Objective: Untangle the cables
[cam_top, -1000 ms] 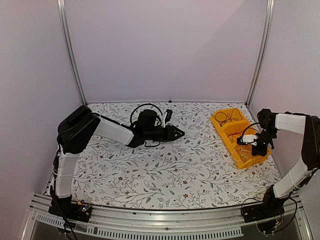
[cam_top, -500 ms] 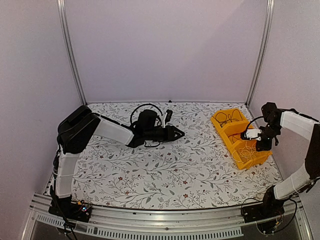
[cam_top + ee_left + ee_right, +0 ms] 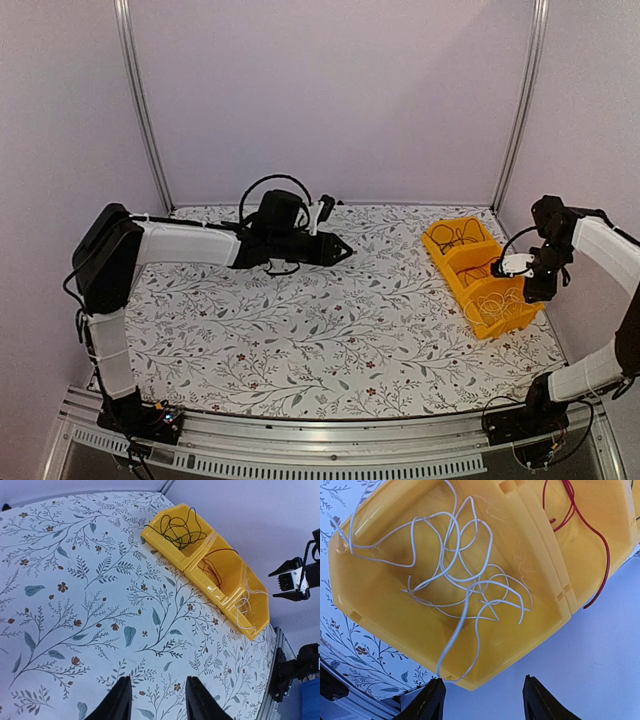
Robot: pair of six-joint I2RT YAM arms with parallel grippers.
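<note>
Yellow bin (image 3: 510,322) — compartmented; floral tabletop (image 3: 350,330)

A floral-patterned table (image 3: 330,330) carries a yellow bin (image 3: 507,318) near its right edge.

Open bench (image 3: 350,330) stretches wide between the left tool (image 3: 343,250) and the yellow bin (image 3: 447,266), whose upright dividers (image 3: 540,545) and loose white cables (image 3: 468,591) crowd the near compartment beneath the right tool (image 3: 274,584), with the side wall (image 3: 590,150) close behind it.

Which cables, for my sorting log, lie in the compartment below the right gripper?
The white cables, in the yellow bin's end compartment; red and black lie beyond.
</note>
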